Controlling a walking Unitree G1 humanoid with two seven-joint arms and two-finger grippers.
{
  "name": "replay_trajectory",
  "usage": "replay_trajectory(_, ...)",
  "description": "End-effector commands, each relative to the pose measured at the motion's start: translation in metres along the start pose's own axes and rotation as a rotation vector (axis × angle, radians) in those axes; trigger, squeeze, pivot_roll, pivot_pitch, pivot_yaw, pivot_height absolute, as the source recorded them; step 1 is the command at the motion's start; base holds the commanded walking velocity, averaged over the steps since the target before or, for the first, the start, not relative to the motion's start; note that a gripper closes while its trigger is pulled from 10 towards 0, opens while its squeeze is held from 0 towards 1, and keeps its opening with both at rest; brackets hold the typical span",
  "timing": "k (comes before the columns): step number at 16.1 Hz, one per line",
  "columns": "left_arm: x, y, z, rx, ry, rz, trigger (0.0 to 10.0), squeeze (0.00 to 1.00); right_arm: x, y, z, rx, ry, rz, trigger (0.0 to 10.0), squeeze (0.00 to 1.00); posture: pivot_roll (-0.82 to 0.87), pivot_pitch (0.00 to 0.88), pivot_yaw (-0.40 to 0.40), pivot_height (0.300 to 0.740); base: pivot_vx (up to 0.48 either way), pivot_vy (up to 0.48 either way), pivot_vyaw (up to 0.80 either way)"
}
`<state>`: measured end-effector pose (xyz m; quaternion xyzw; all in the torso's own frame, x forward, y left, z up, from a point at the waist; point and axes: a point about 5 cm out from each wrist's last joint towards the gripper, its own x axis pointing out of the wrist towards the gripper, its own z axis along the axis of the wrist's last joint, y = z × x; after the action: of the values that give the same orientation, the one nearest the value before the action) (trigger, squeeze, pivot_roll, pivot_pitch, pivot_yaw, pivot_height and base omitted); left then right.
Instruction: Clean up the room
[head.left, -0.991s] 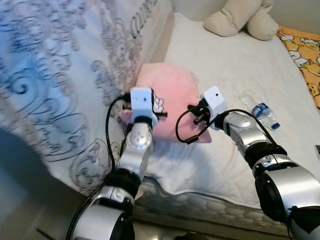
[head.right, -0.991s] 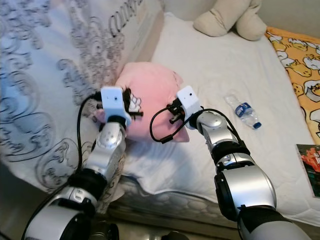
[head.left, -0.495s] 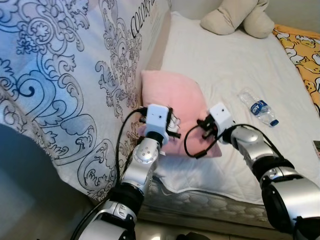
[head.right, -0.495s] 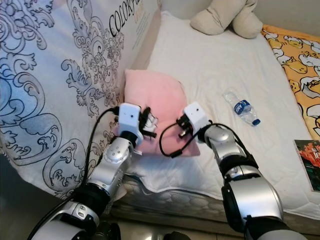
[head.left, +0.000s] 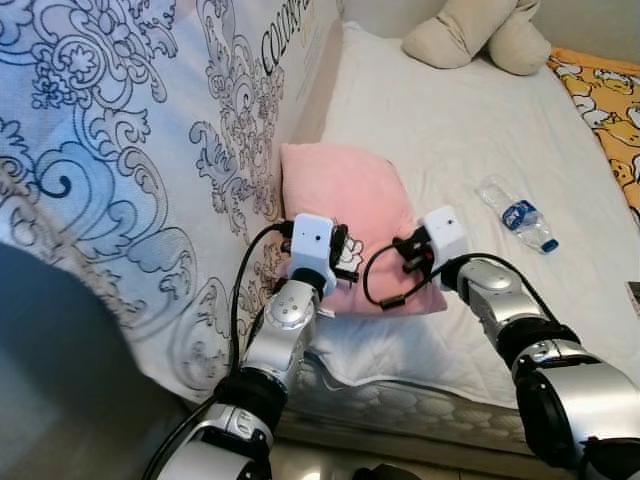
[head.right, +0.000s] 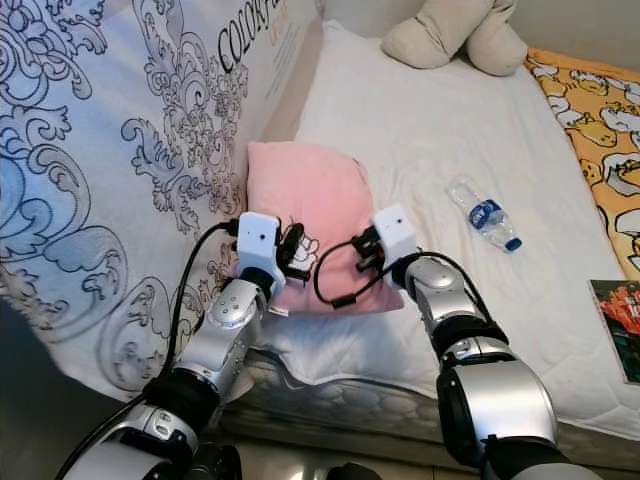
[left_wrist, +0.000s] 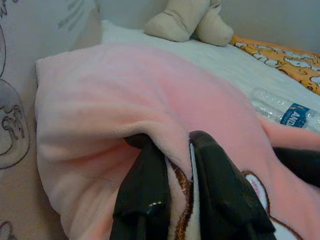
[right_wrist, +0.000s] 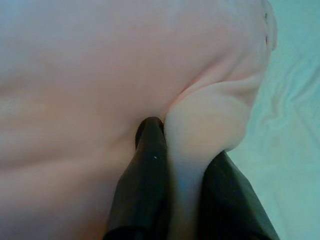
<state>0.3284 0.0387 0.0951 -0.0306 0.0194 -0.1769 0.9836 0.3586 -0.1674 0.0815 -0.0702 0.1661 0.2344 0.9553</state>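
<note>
**Both claws pinched on the pink pillow at the bed's edge**

Right now I have both claws closed down on the soft pink plush pillow (head.left: 345, 200), which lies on the white mattress sheet (head.left: 470, 130) close to the near edge of the bed, its left side against the upright white cover printed with grey scrollwork (head.left: 120, 150).

From the left wrist camera, the left gripper (left_wrist: 175, 150) is nearly closed: its two black fingers (left_wrist: 145, 180) stand a narrow gap apart with a fold of pink fabric squeezed between them. A bit of brown and white stitched pattern on the pillow shows just beside the fingers. From the head, this gripper (head.left: 342, 255) sits at the pillow's near left corner.

On the right wrist camera, the right gripper (right_wrist: 182, 165) is also narrowed to a pinch, with a bulging tuck of pink fabric caught between its fingers (right_wrist: 145, 170). From the head, it (head.right: 368, 250) grips the pillow's near right corner, so I am holding the near edge at both ends.

Elsewhere on the sheet, a clear plastic water bottle with a blue label (head.left: 518, 214) lies on its side, well apart from the pillow on the right. A beige stuffed toy (head.left: 478, 35) rests at the far end of the bed, and an orange blanket with a yellow duck print (head.left: 610, 110) covers the far right side.
</note>
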Motion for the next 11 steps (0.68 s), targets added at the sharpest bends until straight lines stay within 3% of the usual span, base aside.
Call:
replay_trajectory(1,0.011,0.0,0.022,0.051,-0.072,-0.047,10.0,1.0,0.004,0.004,0.006,0.081,-0.054,-0.012,10.0,1.0,-0.01,0.088,-0.072,0.74,0.0,0.0,0.0)
replay_trajectory(3,0.018,0.029,0.042,0.104,-0.115,-0.001,10.0,1.0,0.011,0.024,-0.001,0.202,-0.079,0.009,10.0,1.0,-0.01,0.08,-0.068,0.74,0.0,0.0,0.0)
replay_trajectory(6,0.021,0.035,0.055,0.133,-0.144,-0.012,10.0,1.0,0.015,0.044,-0.01,0.248,-0.078,0.04,10.0,1.0,-0.01,0.068,-0.059,0.74,0.0,0.0,0.0)
replay_trajectory(8,0.021,0.024,0.058,0.112,-0.158,-0.074,10.0,1.0,0.013,0.043,-0.014,0.258,-0.072,0.028,10.0,1.0,-0.01,0.06,-0.053,0.74,0.0,0.0,0.0)
replay_trajectory(11,0.005,-0.013,0.045,-0.015,-0.133,-0.211,10.0,1.0,0.005,0.025,-0.016,0.195,-0.056,-0.011,10.0,1.0,-0.01,0.051,-0.051,0.74,0.0,0.0,0.0)
